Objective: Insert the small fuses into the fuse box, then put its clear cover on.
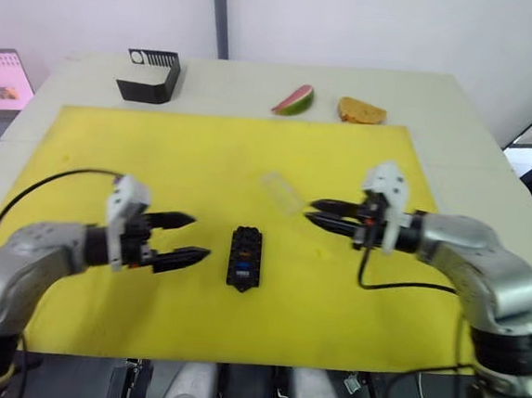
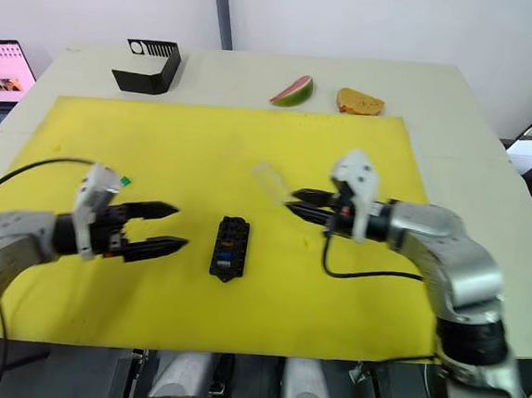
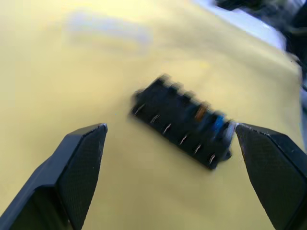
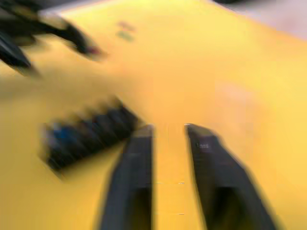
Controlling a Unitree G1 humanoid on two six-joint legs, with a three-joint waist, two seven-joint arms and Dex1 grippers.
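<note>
A pale tabletop stands before a white wall and carries a large yellow mat that covers most of it. Near the middle of the mat lies the fuse box, a small black block with 2 rows of slots, lying flat with its long side running away from the robot. Small fuses sit in the slots at its near end; an orange and a blue one can be told apart in the left wrist view, the rest are too blurred to count. The clear cover lies flat on the mat beyond the box and toward the robot's right, apart from it. The left hand hovers just left of the box, its 2 black fingers spread apart and holding nothing, pointing toward the box. The right hand hangs right of the box with its fingers parted and empty, the tips close beside the near end of the cover; contact cannot be told. At the far edge of the tabletop, off the mat, stand a larger open black box with a slotted side, a watermelon slice and a piece of bread. A screen shows at the far left.
</note>
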